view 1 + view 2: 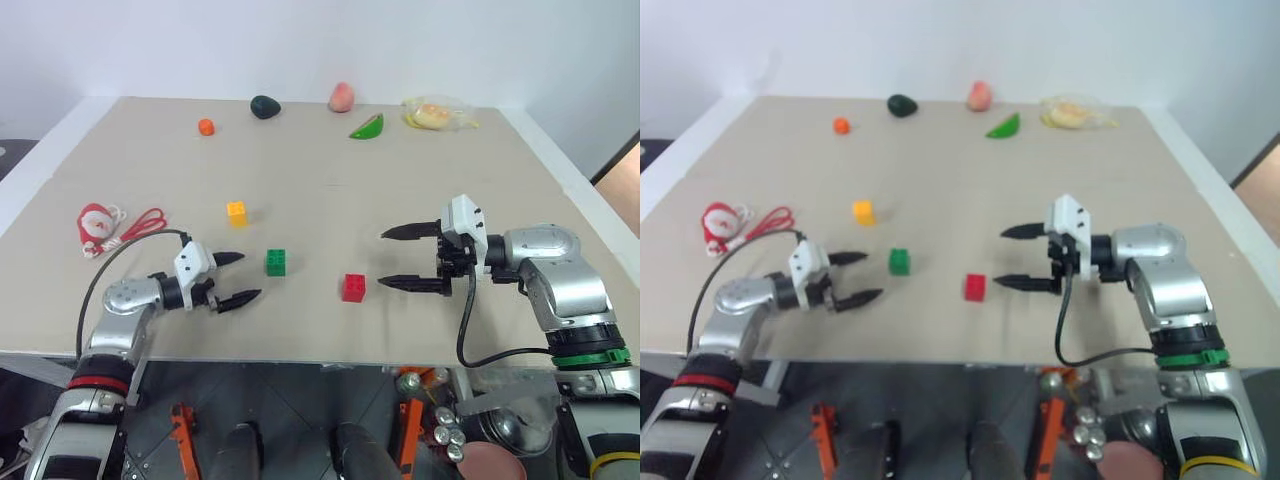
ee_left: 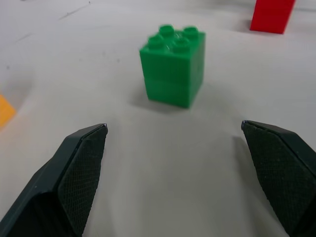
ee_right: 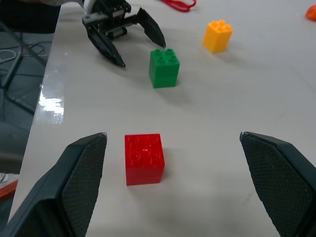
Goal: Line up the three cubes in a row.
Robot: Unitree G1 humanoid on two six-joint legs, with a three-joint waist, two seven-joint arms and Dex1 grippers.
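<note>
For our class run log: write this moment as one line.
left pincer: open, facing green cube | right pincer: open, near red cube | yellow cube: apart | row: not formed

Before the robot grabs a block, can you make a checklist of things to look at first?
1. Left gripper open: ok.
2. Right gripper open: ok.
3. Green cube in front of the left gripper, nothing between them: ok.
4. Red cube sitting near the right gripper, not held: ok.
5. Three cubes in a row: not ok; the yellow cube sits farther back, and the gaps between cubes are wide.
6. Orange fruit and green fruit slice away from the cubes: ok.
</note>
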